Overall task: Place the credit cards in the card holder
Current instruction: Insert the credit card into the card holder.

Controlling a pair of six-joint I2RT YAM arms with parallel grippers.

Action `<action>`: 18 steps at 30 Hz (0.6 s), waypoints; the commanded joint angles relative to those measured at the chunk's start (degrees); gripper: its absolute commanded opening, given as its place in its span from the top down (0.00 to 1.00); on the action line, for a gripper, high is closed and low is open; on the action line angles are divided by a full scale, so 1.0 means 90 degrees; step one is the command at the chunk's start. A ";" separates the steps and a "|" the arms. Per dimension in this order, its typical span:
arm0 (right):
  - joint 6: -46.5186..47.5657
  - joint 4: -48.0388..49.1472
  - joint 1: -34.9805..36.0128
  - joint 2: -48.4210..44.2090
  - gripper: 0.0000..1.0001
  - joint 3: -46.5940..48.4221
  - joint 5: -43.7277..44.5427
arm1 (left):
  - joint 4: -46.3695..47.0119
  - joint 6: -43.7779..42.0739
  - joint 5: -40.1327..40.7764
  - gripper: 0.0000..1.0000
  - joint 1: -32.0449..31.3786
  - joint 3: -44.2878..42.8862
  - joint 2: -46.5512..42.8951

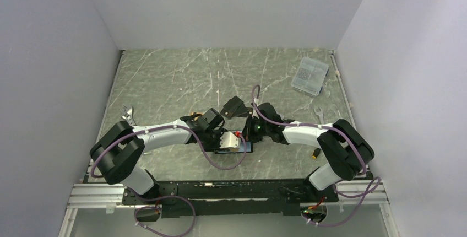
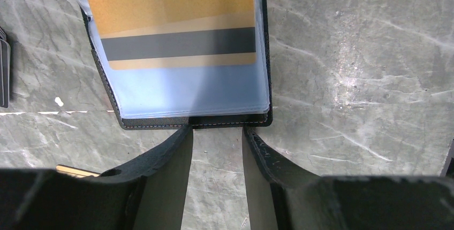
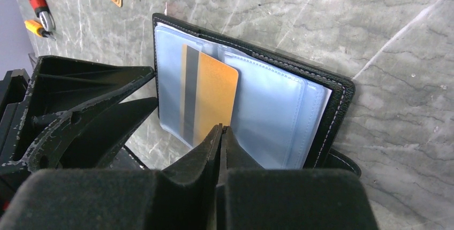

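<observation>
Card misfeed is the likeliest fault from here. The orange-gold credit card lies on the pale blue sleeves of the card holder, which is spread open on the desk. I cannot tell whether the card's leading edge has entered a pocket.

The right fingers are closed tight together, with their tips against the card's near edge, seemingly set to push. It is not clear whether they nip the card's corner. A push off-line could make the card ride over the sleeve mouth, bow upward, or skid across the slick plastic.

The left fingers stand apart with bare desk between them. Their tips are at the holder's stitched edge and grip nothing that shows. If they only rest there, a push may shove the whole holder along the desk or let it fold shut. Both arms work close together, so the fingers could also clash. A dark stack of further cards lies near the holder.
</observation>
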State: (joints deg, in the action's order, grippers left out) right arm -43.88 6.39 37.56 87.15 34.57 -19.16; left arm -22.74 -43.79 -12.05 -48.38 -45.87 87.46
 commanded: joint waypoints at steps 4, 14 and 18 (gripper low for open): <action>0.0100 0.0116 -0.0100 -0.0037 0.97 -0.0156 -0.0031 | 0.0099 -0.0064 0.0196 0.56 0.0043 0.0087 0.0114; -0.0161 0.0752 -0.0079 0.0406 0.94 -0.0067 -0.0336 | 0.0128 -0.0066 0.0190 0.57 0.0031 0.0082 0.0175; -0.0250 0.0878 0.0044 0.0570 0.94 0.0036 -0.0356 | 0.0150 -0.0066 0.0180 0.56 0.0026 0.0058 0.0199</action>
State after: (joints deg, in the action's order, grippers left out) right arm -45.08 11.11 37.01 90.70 33.30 -21.74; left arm -22.76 -43.79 -12.05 -48.40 -45.87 87.48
